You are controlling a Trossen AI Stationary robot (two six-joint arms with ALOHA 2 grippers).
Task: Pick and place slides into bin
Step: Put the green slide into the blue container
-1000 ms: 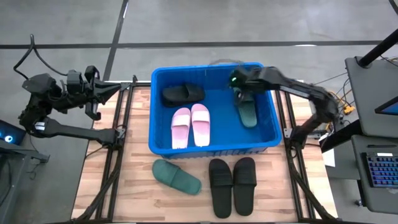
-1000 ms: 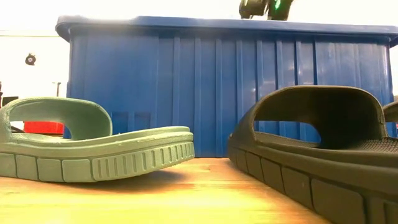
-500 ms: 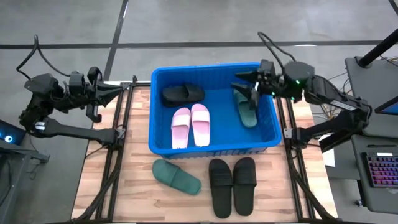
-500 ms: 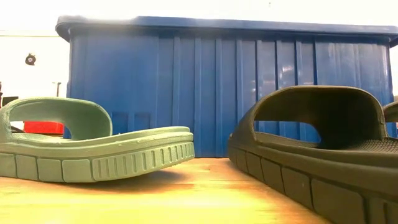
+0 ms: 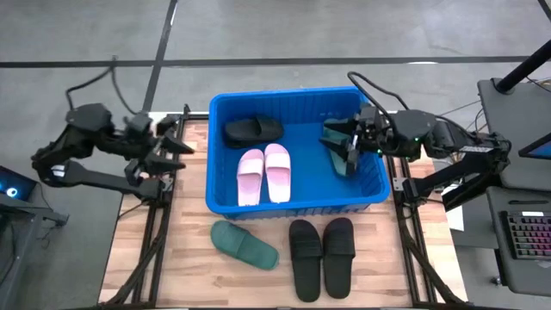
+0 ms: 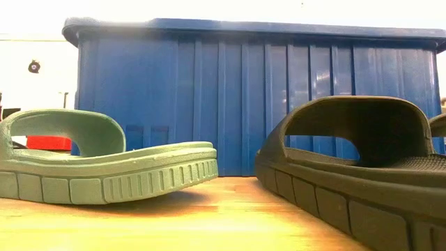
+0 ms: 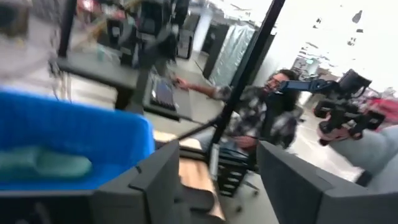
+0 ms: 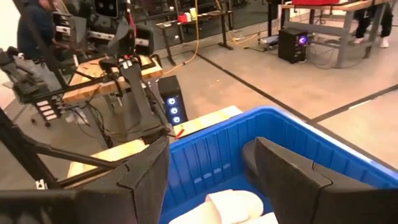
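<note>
Blue bin (image 5: 225, 205) holds four slides; a green slide (image 5: 244, 244) and black pair (image 5: 322, 256) lie outside on the table. Both the right gripper (image 5: 343, 143) over the bin and the left gripper (image 5: 178, 146) beside it hang spread, empty. A reach could catch the rim.

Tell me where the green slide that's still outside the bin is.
In the high view, the green slide lies on the table just in front of the blue bin, toward the left arm's side, with the black pair beside it.
</note>
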